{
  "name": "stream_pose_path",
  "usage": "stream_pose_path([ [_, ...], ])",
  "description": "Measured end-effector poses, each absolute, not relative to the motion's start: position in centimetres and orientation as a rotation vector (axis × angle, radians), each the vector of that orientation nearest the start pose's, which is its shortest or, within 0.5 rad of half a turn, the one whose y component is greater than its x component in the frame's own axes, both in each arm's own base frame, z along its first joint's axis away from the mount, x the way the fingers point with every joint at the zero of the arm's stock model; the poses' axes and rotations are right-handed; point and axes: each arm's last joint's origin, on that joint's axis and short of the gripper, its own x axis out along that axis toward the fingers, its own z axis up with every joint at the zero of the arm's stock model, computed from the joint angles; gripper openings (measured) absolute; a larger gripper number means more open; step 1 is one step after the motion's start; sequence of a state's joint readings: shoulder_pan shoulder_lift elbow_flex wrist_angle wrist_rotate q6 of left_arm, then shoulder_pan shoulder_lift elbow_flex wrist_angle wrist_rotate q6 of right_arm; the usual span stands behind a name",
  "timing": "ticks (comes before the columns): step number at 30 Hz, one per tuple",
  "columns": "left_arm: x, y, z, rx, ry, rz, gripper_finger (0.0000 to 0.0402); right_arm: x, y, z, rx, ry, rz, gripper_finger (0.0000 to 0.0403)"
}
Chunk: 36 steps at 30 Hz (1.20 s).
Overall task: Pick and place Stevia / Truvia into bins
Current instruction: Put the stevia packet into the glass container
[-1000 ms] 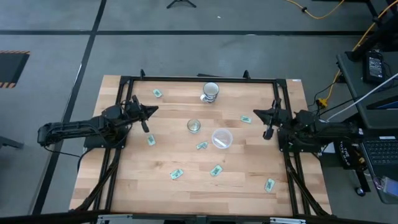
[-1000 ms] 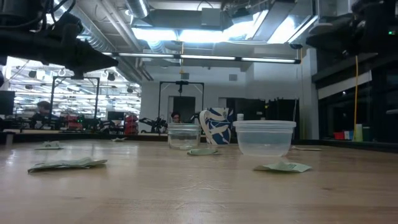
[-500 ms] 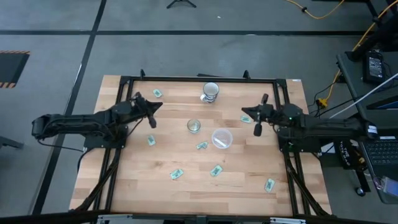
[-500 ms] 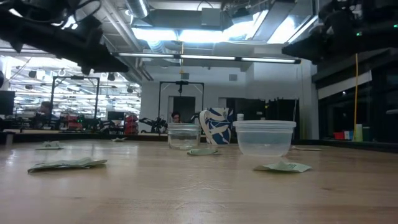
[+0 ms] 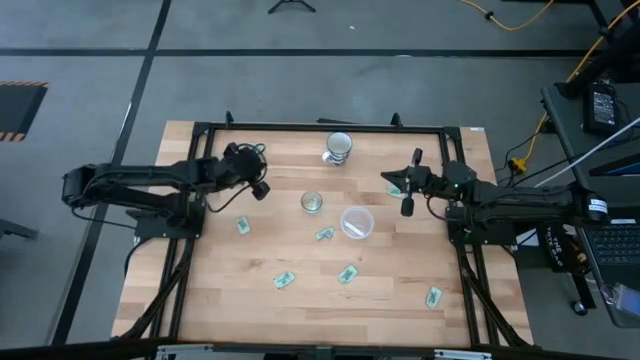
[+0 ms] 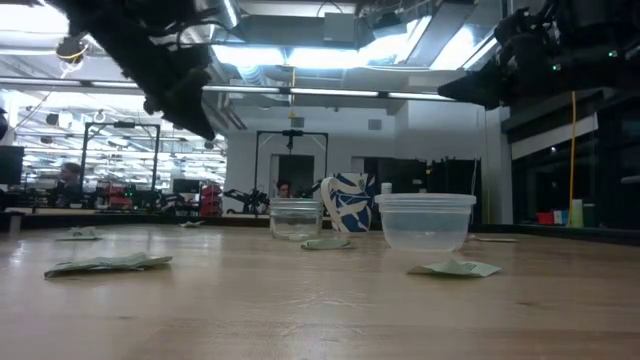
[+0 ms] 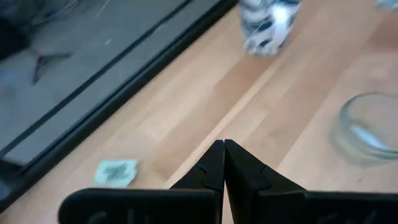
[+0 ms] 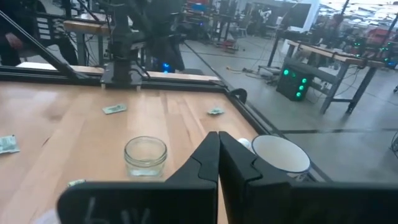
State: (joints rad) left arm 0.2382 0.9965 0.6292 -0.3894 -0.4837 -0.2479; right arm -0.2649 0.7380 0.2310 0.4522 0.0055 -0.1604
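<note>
No readable brand text on any of the small light green paper packets (image 5: 284, 280), they're just scattered flat on the wooden table (image 5: 200, 300) around the narrow clear glass cup (image 5: 312, 203). The wider translucent white plastic cup (image 5: 357, 223) sits just beside the glass. Left gripper (image 5: 262, 190) and right gripper (image 5: 405, 208) both hover on either side of the glass, fingers pressed together, holding nothing.
</note>
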Motion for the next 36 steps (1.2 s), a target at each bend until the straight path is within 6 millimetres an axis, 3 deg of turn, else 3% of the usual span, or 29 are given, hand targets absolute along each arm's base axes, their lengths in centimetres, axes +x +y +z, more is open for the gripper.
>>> stream_pose_path([
  [9, 20.7, 6.8, 24.6, -0.202, 0.879, 0.933, 0.0003, 15.9, -4.3, 20.9, -0.151, 0.083, -0.265, 0.0005],
  [18, 21.5, 9.0, 23.8, -0.199, 1.069, 0.903, 0.0013, 15.9, -4.3, 20.8, -0.150, 0.084, -0.261, 0.0005],
  [27, 20.5, 11.7, 23.2, -0.265, 1.097, 1.000, 0.0090, 15.9, -4.2, 20.8, -0.148, 0.079, -0.205, 0.0005],
  [36, 20.4, 12.1, 23.3, -0.253, 1.087, 1.031, 0.0163, 15.9, -4.2, 20.8, -0.148, 0.079, -0.205, 0.0005],
])
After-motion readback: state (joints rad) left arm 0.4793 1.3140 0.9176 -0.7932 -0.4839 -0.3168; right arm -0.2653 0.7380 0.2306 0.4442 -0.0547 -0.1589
